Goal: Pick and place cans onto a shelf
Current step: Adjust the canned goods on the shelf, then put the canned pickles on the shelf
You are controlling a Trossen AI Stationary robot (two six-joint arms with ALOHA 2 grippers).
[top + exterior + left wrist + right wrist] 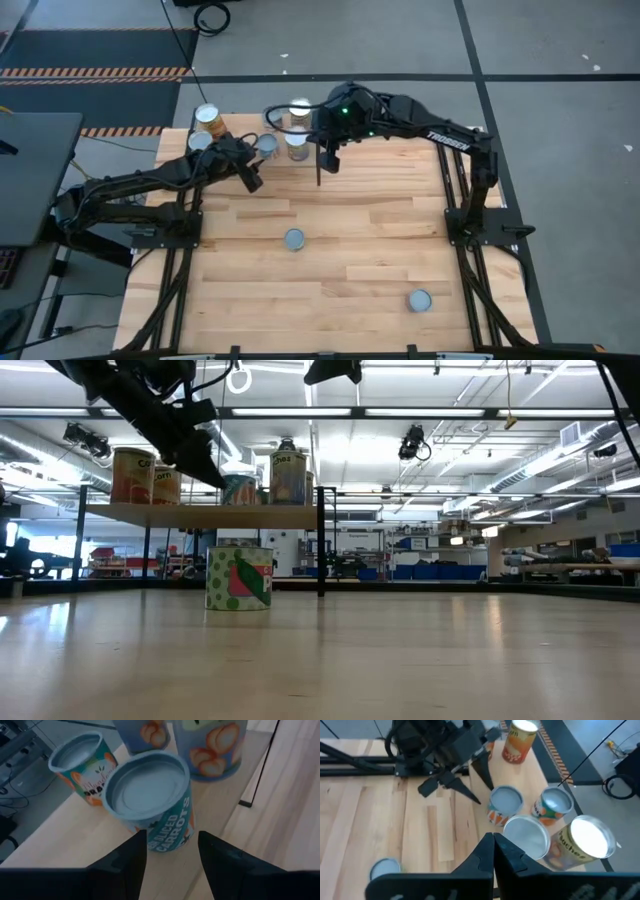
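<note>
The shelf [200, 515] stands at the table's far left and carries several cans. A teal "sliced carrots" can [150, 795] stands upright on its board. My left gripper [172, 836] is open just on the near side of that can, its tips short of it in the right wrist view [477, 782]. My right gripper [493, 851] is shut and empty, above the shelf's right end [328, 158]. Two more cans [293, 239] [419, 300] stand on the tabletop.
Other cans crowd the shelf around the teal one: an orange can [520, 740], a peach-label can [215, 745] and two silver-topped ones [526, 835] [590, 837]. A black upright post [321, 540] marks the shelf's right end. The green-label can [240, 577] stands before the shelf.
</note>
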